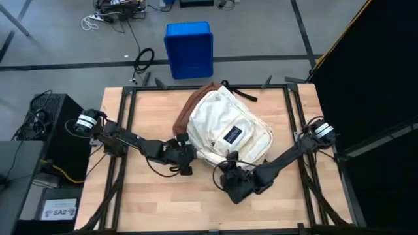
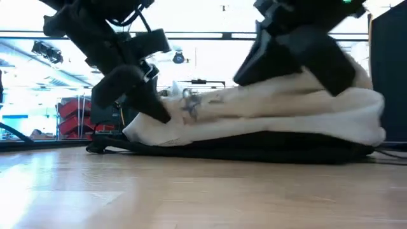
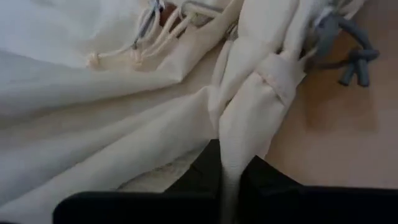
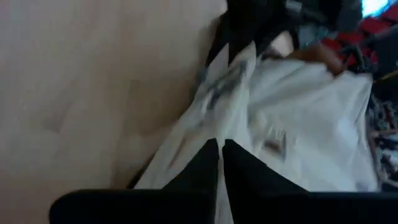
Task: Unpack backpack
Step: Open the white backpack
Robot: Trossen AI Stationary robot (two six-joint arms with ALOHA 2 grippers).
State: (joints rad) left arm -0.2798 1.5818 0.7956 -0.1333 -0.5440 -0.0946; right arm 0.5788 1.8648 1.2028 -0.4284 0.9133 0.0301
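1. Cream fabric backpack point(image 1: 225, 127) lies flat at desk point(image 1: 150, 202) centre, brown base toward 10 o'clock, logo patch facing up, mouth end toward 6.
2. Left claw point(image 1: 185, 156) sits at the pack's 8 o'clock edge. Its wrist view shows a fold of cream cloth running down between the two dark fingers, which stand nearly together: pinched on fabric.
3. Right claw point(image 1: 230, 175) is at the pack's 6 o'clock edge. Its fingers are almost closed with a thin strip of white cloth between them; it looks like a grip on the rim.
4. Handling, judged: soft and limp. The cloth bunches and creases freely and sags low in the low view, so it will not hold an opening by itself. It looks light; contents are not visible. The fabric is not slippery but thin, so a pinch may gather only one layer.
5. Best holds, judged: seam folds or the rim near the opening, one claw each side, pulled apart to spread the mouth. Cream drawstring cords point(image 3: 134, 53) with knotted ends lie near the left claw and are another option.
6. Count: one backpack, two arms, two claws, one blue bin point(image 1: 189, 49) on the floor beyond the desk at 12.
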